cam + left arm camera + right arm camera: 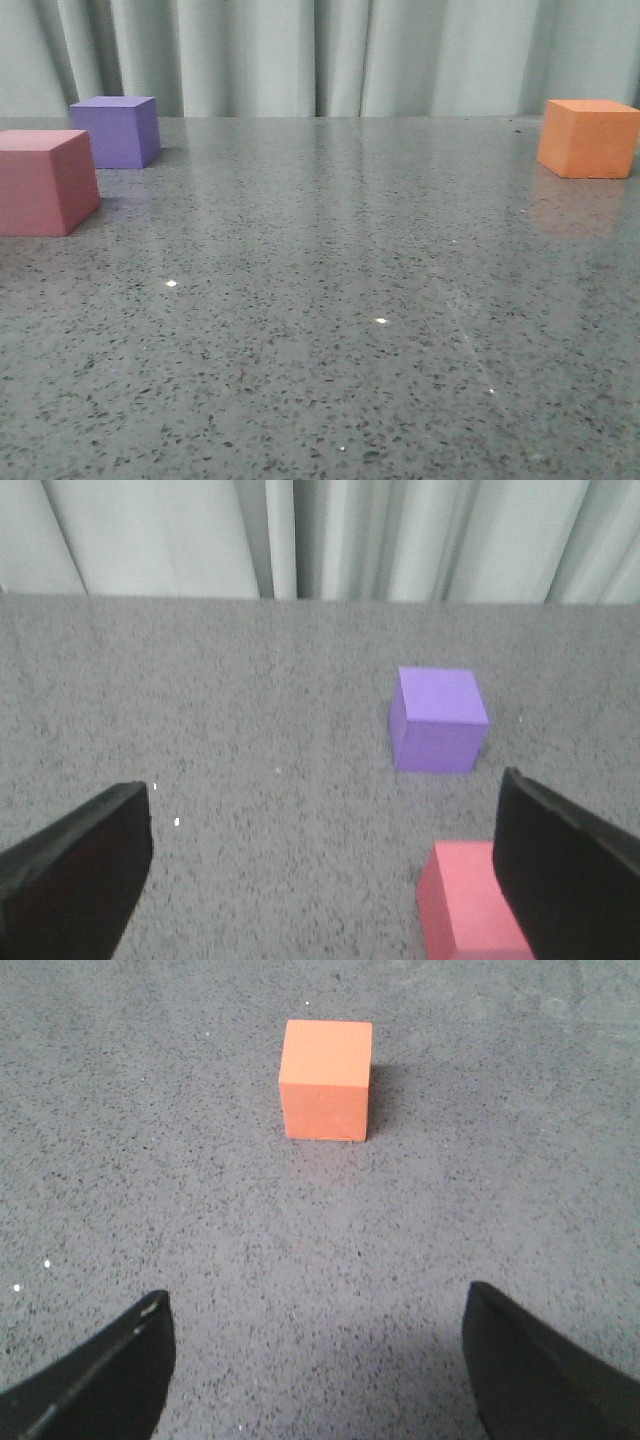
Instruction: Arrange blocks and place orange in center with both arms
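Near the desk's far right edge sits the orange cube, alone. At the far left stand the purple cube and, nearer, the pink cube, apart. Both claws, left and right, gape wide, holding nothing.

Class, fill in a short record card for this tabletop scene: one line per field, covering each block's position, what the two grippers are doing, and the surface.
Surface: grey speckled table, curtain behind
Pink-red block: front view's left edge, near side
Purple block: just behind the pink-red one, apart from it
Orange block: far right, alone
Left gripper: open, empty
Right gripper: open, empty, facing the orange block
Centre: no block there yet
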Robot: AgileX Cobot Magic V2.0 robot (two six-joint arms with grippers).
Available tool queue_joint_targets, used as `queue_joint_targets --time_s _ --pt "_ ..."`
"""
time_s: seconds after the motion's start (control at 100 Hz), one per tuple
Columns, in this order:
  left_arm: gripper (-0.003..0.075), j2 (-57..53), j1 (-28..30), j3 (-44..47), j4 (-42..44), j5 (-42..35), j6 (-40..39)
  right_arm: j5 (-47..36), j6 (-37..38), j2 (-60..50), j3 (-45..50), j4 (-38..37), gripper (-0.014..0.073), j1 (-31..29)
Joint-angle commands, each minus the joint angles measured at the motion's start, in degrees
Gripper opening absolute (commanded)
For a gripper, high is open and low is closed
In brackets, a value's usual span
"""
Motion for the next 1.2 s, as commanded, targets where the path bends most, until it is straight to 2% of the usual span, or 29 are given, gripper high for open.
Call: queue_joint_targets --time_s 0.0,0.16,0.42,0.63,0.84,1.19 --pt "0.0613 -0.01 -0.31 -2.15 -0.71 -5.43 0.04 -2.11 -0.44 4.52 -6.19 0.30 0.0590 -0.01" --pt "0.0578 -0.01 -0.31 -2.15 -0.71 -5.31 0.04 1.24 -0.39 15.09 -16.08 0.82 0.0590 -0.01" --pt "0.0510 -0.01 -0.31 -2.15 -0.71 -5.31 0.04 11.25 1.31 32.46 -34.76 1.79 0.0590 -0.01" --pt "0.0458 -0.01 -0.31 -2.15 -0.71 -5.31 0.04 17.79 2.63 43.75 -45.58 1.54 0.0590 -0.01" --pt "0.0419 -0.01 -0.31 -2.15 -0.71 -5.31 0.04 20.17 5.28 50.40 -51.00 -0.73 0.0590 -0.21" --pt "0.0418 -0.01 -0.31 -2.15 -0.71 -5.31 0.04 19.06 5.98 54.80 -51.33 -1.30 0.0590 -0.32"
